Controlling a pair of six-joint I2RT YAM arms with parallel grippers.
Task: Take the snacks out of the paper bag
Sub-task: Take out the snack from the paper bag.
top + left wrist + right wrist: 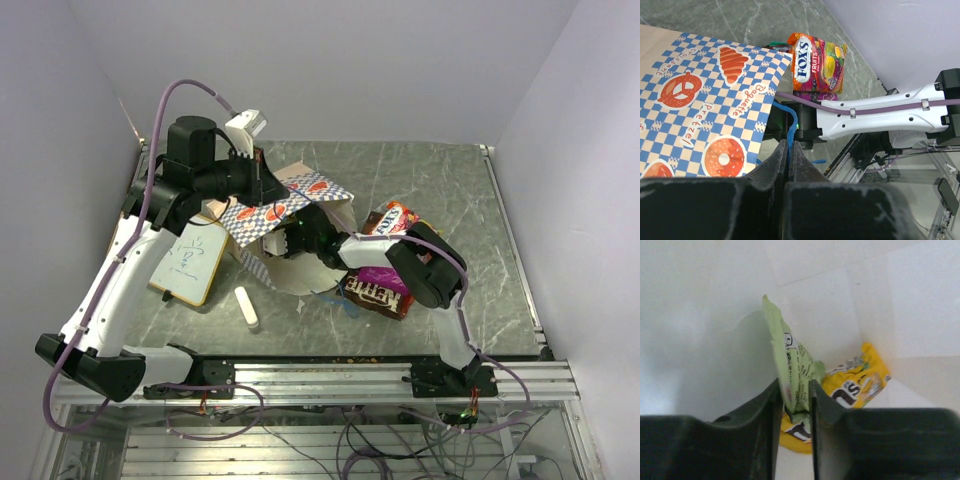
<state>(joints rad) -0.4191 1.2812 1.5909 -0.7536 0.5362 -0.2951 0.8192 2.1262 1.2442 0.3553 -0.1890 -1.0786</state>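
Deep inside the stiff chequered paper bag (275, 212), my right jaws are clenched on a crinkly green packet (795, 375), a glossy yellow packet (860, 382) just beside it. My left jaws, on a high-arched arm (110, 290) above the bag, clamp its thin blue cord handle (790, 130).

Top view's evenly lit from above – soft shadows under the arms (130, 270) on the marble table (470, 190), no real glare, walls (350, 60) tinted lavender. Left wrist view is bright and crisp on the paper bag (700, 100) print, with some sheen on the Fox's packet (817, 62), but the left gripper (789, 146) fingers pinching the blue cord (789, 125) are dark and fuzzy up close. Right wrist view is worst — washed-out white all round, green packet (790, 355) and yellow packet (860, 385) soft, and the right gripper (793, 387) fingers clamped on the green one are blurry dark blobs.
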